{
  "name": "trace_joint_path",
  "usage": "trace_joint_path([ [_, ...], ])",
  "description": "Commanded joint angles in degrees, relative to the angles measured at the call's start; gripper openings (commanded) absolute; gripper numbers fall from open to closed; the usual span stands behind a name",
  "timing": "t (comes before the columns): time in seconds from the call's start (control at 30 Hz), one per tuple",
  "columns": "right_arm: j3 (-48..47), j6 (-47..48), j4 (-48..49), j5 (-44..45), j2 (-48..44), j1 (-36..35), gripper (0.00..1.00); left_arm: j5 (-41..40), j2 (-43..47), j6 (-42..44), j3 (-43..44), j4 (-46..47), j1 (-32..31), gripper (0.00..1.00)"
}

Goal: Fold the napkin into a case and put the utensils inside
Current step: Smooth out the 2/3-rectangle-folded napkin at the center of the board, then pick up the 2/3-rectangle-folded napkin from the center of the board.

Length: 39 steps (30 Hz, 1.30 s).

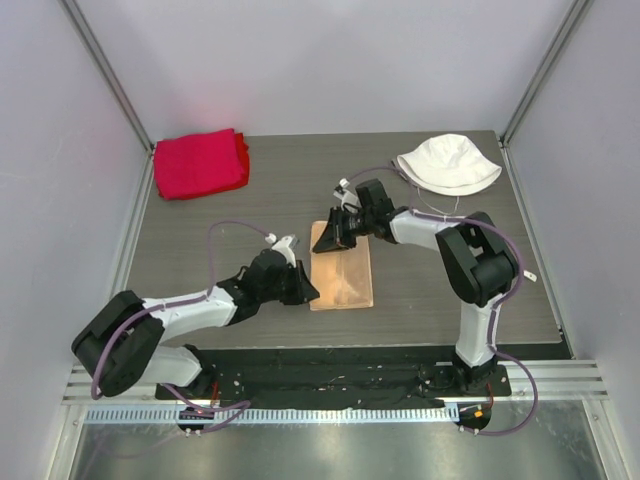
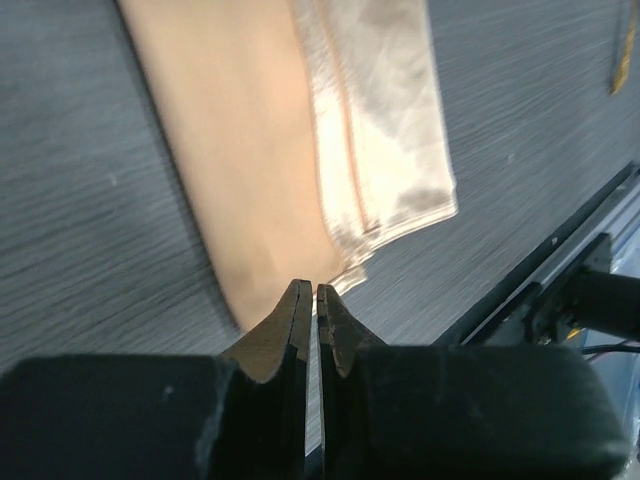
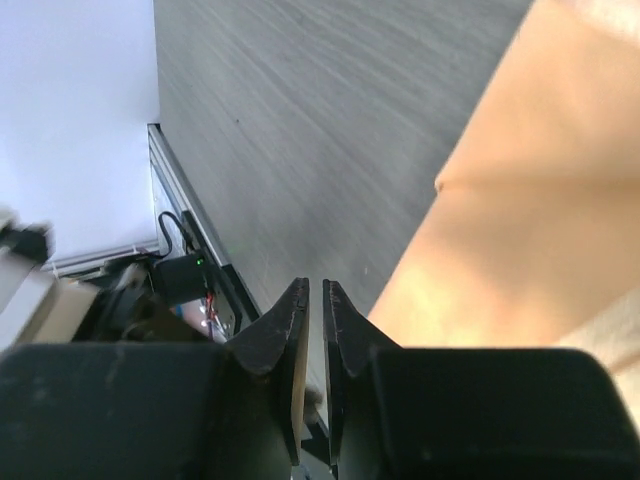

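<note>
- Peach-tan satin, the napkin (image 1: 342,268) lay folded into a narrow upright rectangle mid-table, between the two arms; the left wrist view showed a lighter layer with a seam lapped over it.
- The left gripper (image 2: 312,292) sat at the napkin's near left edge, jaws drawn to a thin slit. Whether cloth was pinched between them could not be told.
- The right gripper (image 3: 315,288) was just beside the far left corner, jaws likewise nearly closed, apparently over the napkin.
- By my reading the folding was well along, though no open pocket showed.
- No utensils could be made out, so loading the case was not yet done.
- A red cloth (image 1: 200,163) and a white hat (image 1: 448,163) lay well apart at the far corners.
</note>
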State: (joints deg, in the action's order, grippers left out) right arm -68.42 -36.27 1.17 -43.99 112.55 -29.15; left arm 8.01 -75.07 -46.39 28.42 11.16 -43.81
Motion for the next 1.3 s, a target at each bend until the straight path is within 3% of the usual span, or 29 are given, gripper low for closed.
trace_joint_path([
  [0.0, 8.02, 0.59, 1.46, 1.36, -4.09, -0.30, 0.17, 1.92, -2.79, -0.89, -3.72, 2.99, 0.13, 0.09],
  [0.27, 10.59, 2.34, 1.21, 2.06, -5.14, 3.74, 0.14, 1.57, -7.20, -0.72, -6.28, 6.07, -0.66, 0.09],
  [0.43, 8.13, 7.16, -10.29, 9.16, -11.54, 8.13, 0.16, -1.15, -0.97, 4.46, -0.31, -5.41, -1.01, 0.14],
  [0.53, 8.22, 8.58, -17.41, 17.07, -14.81, 9.72, 0.30, -1.59, 1.24, 5.96, 6.27, -10.78, -1.01, 0.22],
  [0.7, 13.03, 7.98, -23.66, 25.52, -21.05, 11.30, 0.44, 0.44, -5.50, 9.90, 17.42, -10.98, -3.02, 0.31],
  [0.83, 17.44, 5.95, -25.51, 29.55, -25.44, 15.25, 0.55, -11.94, -12.89, 14.92, 25.24, -13.79, -14.25, 0.44],
  [1.03, 20.69, 7.18, -30.96, 38.35, -33.96, 22.46, 0.75, -26.53, -27.82, 12.74, 39.58, -27.75, -22.26, 0.50],
  [1.17, 22.19, 6.39, -31.14, 39.07, -37.31, 25.10, 0.76, -34.98, -36.17, 8.25, 51.52, -38.03, -24.91, 0.52],
  [1.27, 22.45, 6.39, -30.88, 38.89, -38.19, 25.19, 0.77, -38.68, -41.45, 5.18, 55.85, -43.66, -26.32, 0.52],
])
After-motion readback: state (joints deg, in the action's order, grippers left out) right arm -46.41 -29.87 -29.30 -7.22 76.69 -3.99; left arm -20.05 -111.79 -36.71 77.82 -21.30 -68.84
